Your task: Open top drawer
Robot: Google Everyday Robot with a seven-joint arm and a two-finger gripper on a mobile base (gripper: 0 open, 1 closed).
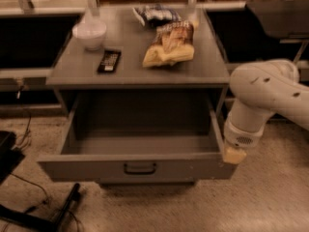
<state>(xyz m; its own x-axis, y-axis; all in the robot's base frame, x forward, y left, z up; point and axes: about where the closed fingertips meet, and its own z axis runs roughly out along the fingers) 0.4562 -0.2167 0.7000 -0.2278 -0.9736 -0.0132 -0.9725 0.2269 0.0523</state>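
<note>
Speckled floor [270, 202] under grey cabinet [77, 74]. Its top drawer [87, 168] projected far out of the cabinet front, so opening looked essentially done; only release seemingly left. The gripper [234, 154] sat against the cabinet's drawer front, right corner; opening and hold: cannot tell.
</note>
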